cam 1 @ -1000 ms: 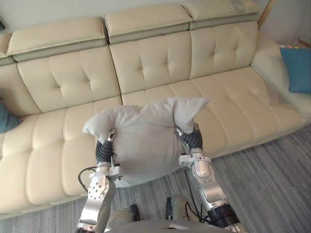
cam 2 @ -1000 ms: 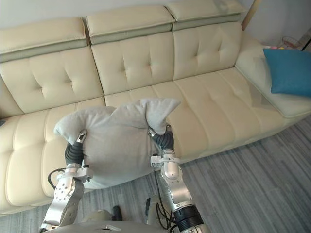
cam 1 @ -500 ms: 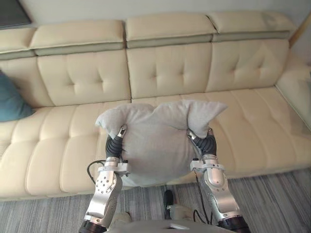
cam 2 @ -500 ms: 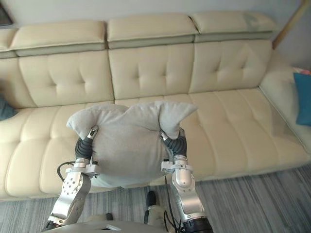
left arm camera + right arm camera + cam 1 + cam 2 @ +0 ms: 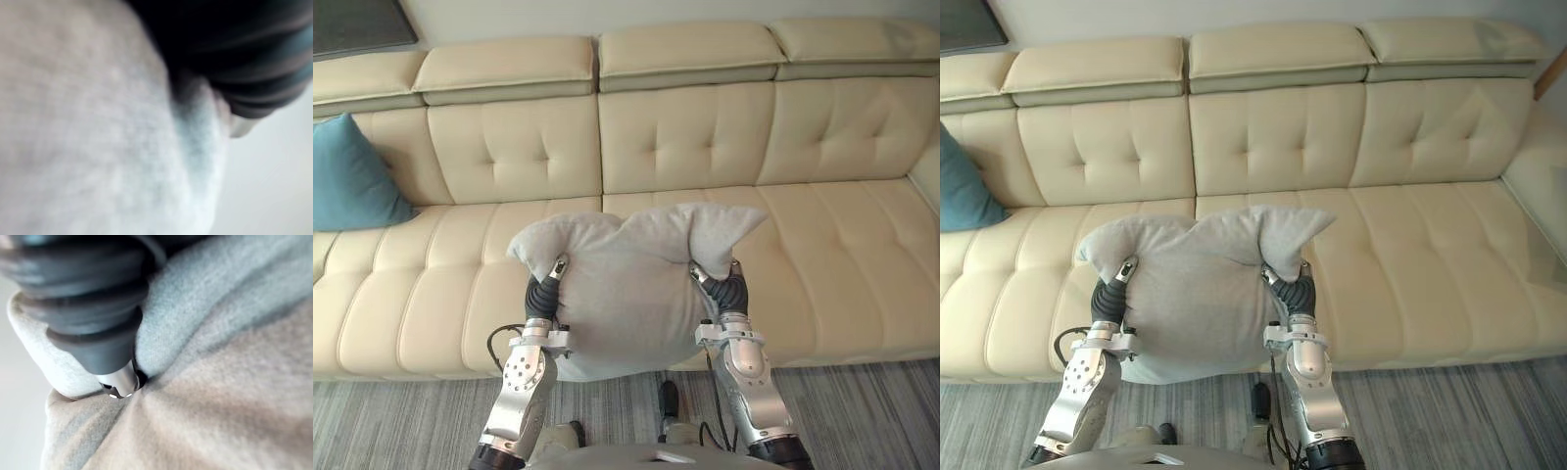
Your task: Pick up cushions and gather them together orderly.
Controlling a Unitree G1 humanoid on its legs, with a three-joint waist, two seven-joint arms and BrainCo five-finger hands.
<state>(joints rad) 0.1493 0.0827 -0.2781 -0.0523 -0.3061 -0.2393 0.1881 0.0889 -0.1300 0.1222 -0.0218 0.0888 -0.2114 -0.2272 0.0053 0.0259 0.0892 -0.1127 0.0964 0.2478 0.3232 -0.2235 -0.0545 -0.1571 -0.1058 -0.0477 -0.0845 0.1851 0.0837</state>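
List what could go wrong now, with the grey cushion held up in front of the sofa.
The grey cushion is gripped by the left hand and right hand, each near an upper corner, so it may slip if either eases. It hides the sofa seat below, so a set-down might be misjudged. The teal cushion lies far to the left.

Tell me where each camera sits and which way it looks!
Left eye view: on the head, looking down at the cream sofa, the grey cushion and a blue cushion; both arms, the left hand and the right hand show.
Right eye view: beside it on the head, facing the same scene.
Left wrist view: on the left wrist, pressed close to the grey cushion; the hand's dark cover shows.
Right wrist view: on the right wrist, likewise, dark cover showing.
All four share the grey cushion.
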